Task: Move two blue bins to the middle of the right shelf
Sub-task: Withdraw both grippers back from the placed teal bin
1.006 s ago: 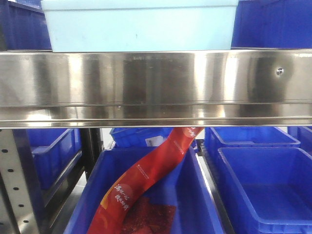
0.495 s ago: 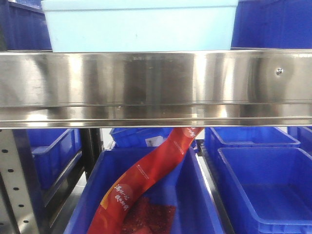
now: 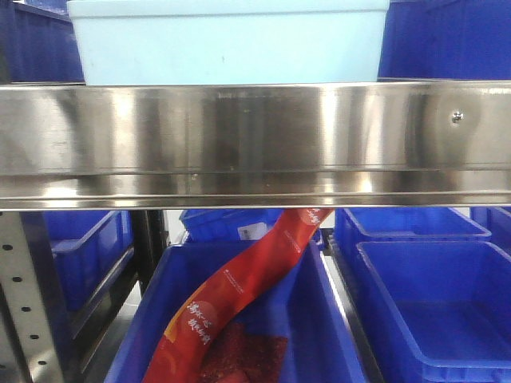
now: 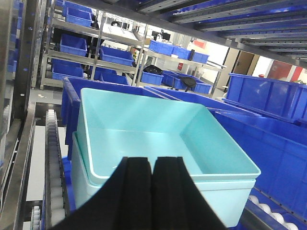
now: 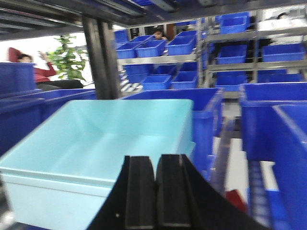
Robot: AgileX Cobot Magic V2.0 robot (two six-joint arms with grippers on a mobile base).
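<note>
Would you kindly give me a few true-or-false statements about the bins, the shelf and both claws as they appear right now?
1. Two pale turquoise bins sit nested, one inside the other. True.
2. The left claw is wide open. False: its fingers meet.
3. A red packet lies in a dark blue bin below the steel rail. True.
4. The right claw grips the nested bins. False: it is shut on nothing.

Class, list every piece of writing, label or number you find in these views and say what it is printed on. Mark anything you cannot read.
Red packaging strip in the blue bin: yellow characters and a line of small white print, both too small to read.
White label on a rear blue bin: print unreadable.
Stainless shelf rail, light bins, both wrist views: no text.
</note>
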